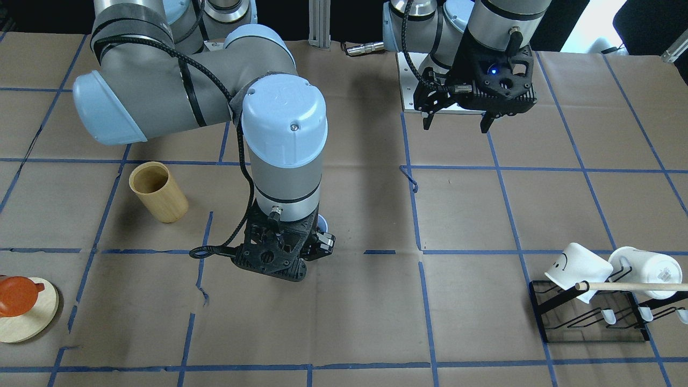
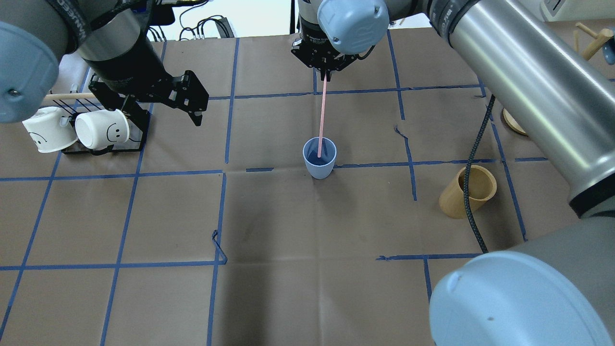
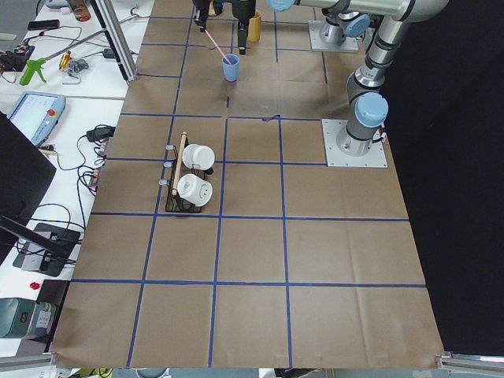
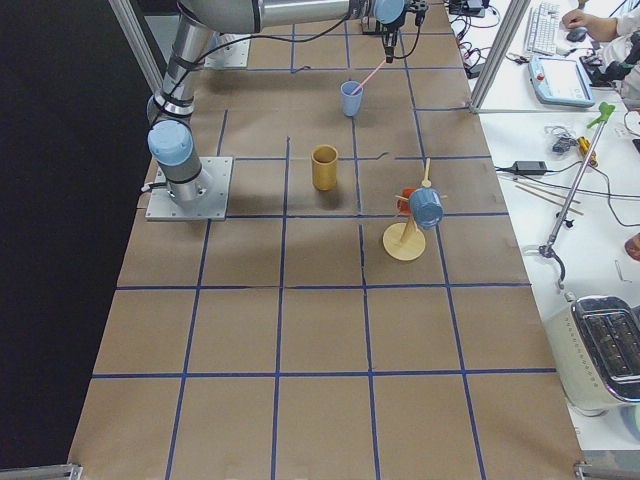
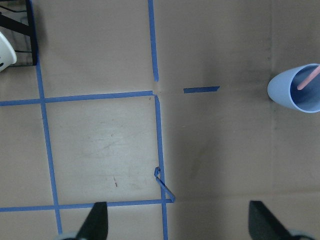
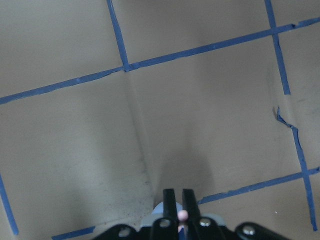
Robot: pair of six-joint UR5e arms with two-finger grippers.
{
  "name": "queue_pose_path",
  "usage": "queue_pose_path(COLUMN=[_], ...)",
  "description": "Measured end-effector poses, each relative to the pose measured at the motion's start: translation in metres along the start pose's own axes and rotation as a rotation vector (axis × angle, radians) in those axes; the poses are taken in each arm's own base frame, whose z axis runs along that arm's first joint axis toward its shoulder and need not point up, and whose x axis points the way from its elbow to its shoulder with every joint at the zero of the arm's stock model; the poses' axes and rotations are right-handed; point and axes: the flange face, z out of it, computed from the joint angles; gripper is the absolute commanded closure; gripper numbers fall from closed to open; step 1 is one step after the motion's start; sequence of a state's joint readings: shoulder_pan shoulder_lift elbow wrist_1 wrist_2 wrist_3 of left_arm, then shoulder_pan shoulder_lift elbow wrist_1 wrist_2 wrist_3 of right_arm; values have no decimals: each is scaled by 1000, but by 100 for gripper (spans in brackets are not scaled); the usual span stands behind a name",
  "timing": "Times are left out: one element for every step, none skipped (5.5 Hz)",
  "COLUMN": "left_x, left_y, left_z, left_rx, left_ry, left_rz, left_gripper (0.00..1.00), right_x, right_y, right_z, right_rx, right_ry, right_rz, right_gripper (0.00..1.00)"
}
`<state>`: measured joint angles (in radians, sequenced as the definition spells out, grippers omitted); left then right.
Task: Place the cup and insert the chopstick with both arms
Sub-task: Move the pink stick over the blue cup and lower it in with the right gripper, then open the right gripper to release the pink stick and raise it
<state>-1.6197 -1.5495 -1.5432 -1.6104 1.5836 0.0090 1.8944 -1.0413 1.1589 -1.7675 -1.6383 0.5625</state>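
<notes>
Seen from overhead, a bamboo tube (image 2: 468,191) stands nearest on the worktop (image 2: 269,216), off to the right. Beyond it, at the middle, the blue cup (image 2: 319,163) sits upright just beside a strip of blue tape. The pink chopstick (image 2: 322,115) slants up out of the cup, its lower end inside, and its upper end is pinched in the right claw (image 2: 325,73) farther back.

The front-facing view hides nearly all of this: there the right arm covers the chopstick and leaves only a sliver of the cup. The right wrist camera shows the grip closely, with both fingers pressed together on the pink tip and the cup's rim just below.

Far to the left, to the side of two white mugs (image 2: 98,129), the left claw (image 1: 457,124) hangs with its fingers spread wide and nothing between them. Its wrist camera catches the cup at the edge of the frame, with the chopstick's end inside.
</notes>
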Motion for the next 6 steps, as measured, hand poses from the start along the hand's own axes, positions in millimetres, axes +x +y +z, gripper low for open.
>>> queue_pose_path(left_x=[0, 0, 0, 0, 0, 0], left_y=[1, 5, 7, 7, 5, 3], left_z=[-1, 0, 1, 1, 0, -1], left_rx=[2, 0, 0, 1, 3, 4], left_ry=[-1, -2, -3, -3, -3, -3], left_rz=[0, 0, 1, 1, 1, 1], left_gripper=[2, 2, 2, 1, 1, 1], right_x=[2, 3, 3, 3, 8, 21], right_y=[7, 11, 12, 12, 8, 4], right_z=[15, 24, 26, 22, 8, -20], right_rx=[-10, -25, -30, -26, -7, 23], right_ry=[3, 5, 2, -4, -15, -31], right_rz=[-7, -23, -36, -38, -30, -20], right_gripper=[77, 1, 0, 0, 0, 0])
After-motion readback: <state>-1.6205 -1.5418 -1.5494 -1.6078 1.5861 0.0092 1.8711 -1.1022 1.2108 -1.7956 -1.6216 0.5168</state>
